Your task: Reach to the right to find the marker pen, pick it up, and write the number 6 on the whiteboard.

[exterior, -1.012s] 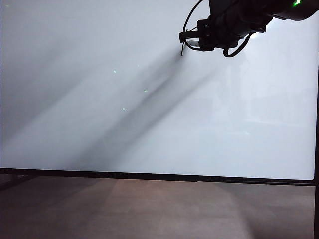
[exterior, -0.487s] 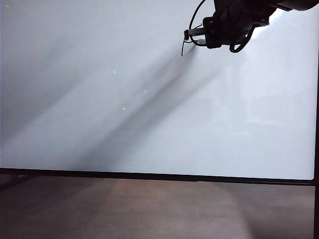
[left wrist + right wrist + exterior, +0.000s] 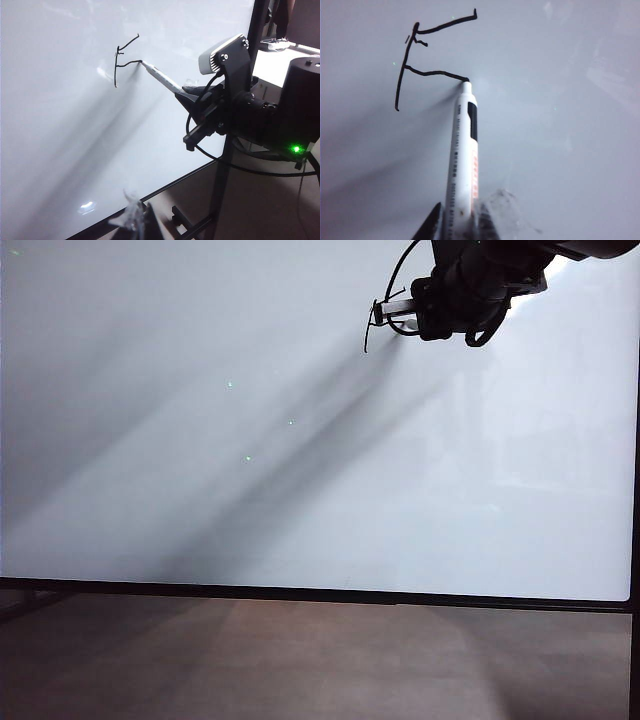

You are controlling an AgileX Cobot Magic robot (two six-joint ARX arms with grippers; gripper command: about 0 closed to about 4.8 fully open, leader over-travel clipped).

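The whiteboard point(image 3: 250, 460) fills the exterior view. At its upper right, my right gripper point(image 3: 385, 310) is shut on the marker pen point(image 3: 398, 307). In the right wrist view the white marker pen point(image 3: 465, 150) sticks out from the right gripper point(image 3: 461, 220), its tip touching the whiteboard point(image 3: 560, 125). The tip rests at the end of the black lines of the number 6 point(image 3: 410, 65): a slanted top stroke, a long down stroke and a middle stroke. The left wrist view shows the marker pen point(image 3: 161, 78), the right gripper point(image 3: 184, 92) and the number 6 point(image 3: 119, 60). Only a blurred tip of my left gripper point(image 3: 134, 220) shows.
The board's black lower frame point(image 3: 300, 594) runs above a brown surface point(image 3: 300, 660). A black stand point(image 3: 220, 200) holds the board at its right edge. The right arm's camera point(image 3: 222, 52) and looping cables point(image 3: 240, 167) hang close to the board.
My right gripper with the marker pen has shifted a little to the right along the board. The left arm has kept still.
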